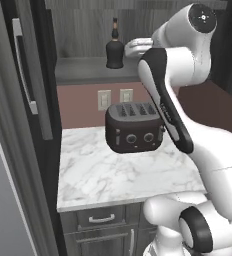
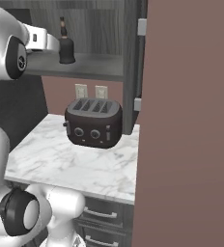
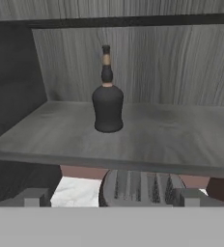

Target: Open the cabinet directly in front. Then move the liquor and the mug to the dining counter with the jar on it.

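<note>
Dark glass, the liquor (image 3: 107, 103) is standing upright on the open cabinet (image 3: 133, 130) shelf, apart from the gripper (image 3: 111, 195), whose jaws are gaping wide. Risk: a high or off-centre approach could be clipping the narrow neck and toppling it. Counting: one bottle, one toaster (image 1: 134, 127) on the tabletop (image 1: 118, 172), two wall outlets (image 1: 104, 99).

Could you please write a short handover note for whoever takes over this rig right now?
Gripper: open, holding nothing, raised level with the cabinet shelf and facing the liquor.
Cabinet: already open; its door is swung out to the right.
Liquor: upright on the cabinet shelf, above the toaster on the small marble counter, not touched.
Mug, dining counter and jar: I cannot place them from here.
Done: opening the cabinet.
Left: grasp the liquor and carry it to the dining counter, then find and move the mug.
</note>
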